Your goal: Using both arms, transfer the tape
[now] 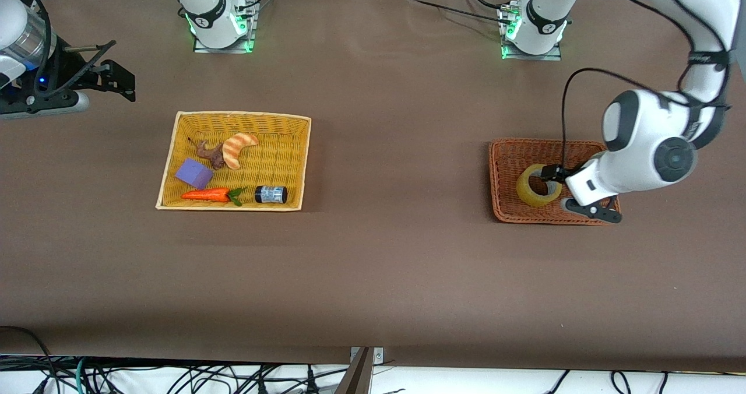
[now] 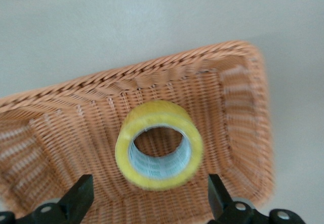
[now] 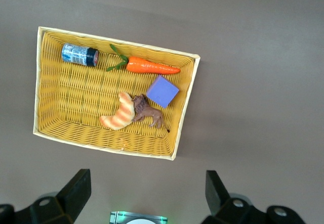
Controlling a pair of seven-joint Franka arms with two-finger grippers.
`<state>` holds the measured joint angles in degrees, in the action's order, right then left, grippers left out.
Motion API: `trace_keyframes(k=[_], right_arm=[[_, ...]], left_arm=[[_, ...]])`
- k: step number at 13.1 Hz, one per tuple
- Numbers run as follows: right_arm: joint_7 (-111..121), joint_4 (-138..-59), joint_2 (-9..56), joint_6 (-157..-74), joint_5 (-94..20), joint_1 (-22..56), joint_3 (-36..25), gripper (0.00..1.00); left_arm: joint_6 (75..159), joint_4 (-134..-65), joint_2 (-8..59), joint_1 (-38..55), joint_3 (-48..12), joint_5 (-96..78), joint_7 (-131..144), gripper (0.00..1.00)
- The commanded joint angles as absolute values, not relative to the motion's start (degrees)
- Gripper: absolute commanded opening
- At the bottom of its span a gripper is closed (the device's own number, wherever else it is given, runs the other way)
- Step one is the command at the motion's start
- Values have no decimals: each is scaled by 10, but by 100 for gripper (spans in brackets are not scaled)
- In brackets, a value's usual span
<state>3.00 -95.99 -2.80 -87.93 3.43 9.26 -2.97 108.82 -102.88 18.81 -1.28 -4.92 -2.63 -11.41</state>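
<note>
You see the left gripper (image 1: 564, 191) partly covering the tape (image 1: 533, 191) and brown basket (image 1: 504, 172); the small jar's (image 1: 271, 194) label is too small to read.

Yellow basket (image 1: 172, 166): I saw a carrot (image 1: 206, 194), jar (image 1: 271, 194), purple block (image 1: 194, 173), croissant (image 1: 238, 148), toy animal (image 1: 211, 154) inside.
Brown basket (image 1: 499, 175): sat toward the left arm's end.

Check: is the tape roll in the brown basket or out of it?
In. The tape rests on the brown basket's woven floor, walls all around; the open left gripper isn't gripping it.
</note>
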Motion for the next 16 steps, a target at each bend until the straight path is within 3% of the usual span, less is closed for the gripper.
trace_keyframes(k=[1,3,9,11,16], right_arm=[[29,-947,-25,-867,31,90,-29,100],[27,-947,-25,-868,16,89,-30,100],[28,-947,-25,-867,12,87,-31,100],[28,-947,-25,-867,12,87,-33,100],[28,-946,-25,-867,12,87,-36,100]], left_arm=[[944,-905,182,-13,-46,-39,-72,100],[861,-843,163,-14,-46,-38,22,100],[831,-850,23,-13,-22,-20,43,100],[771,-850,21,-13,-22,-40,12,100],[770,-856,26,-14,-3,-47,-10,100]])
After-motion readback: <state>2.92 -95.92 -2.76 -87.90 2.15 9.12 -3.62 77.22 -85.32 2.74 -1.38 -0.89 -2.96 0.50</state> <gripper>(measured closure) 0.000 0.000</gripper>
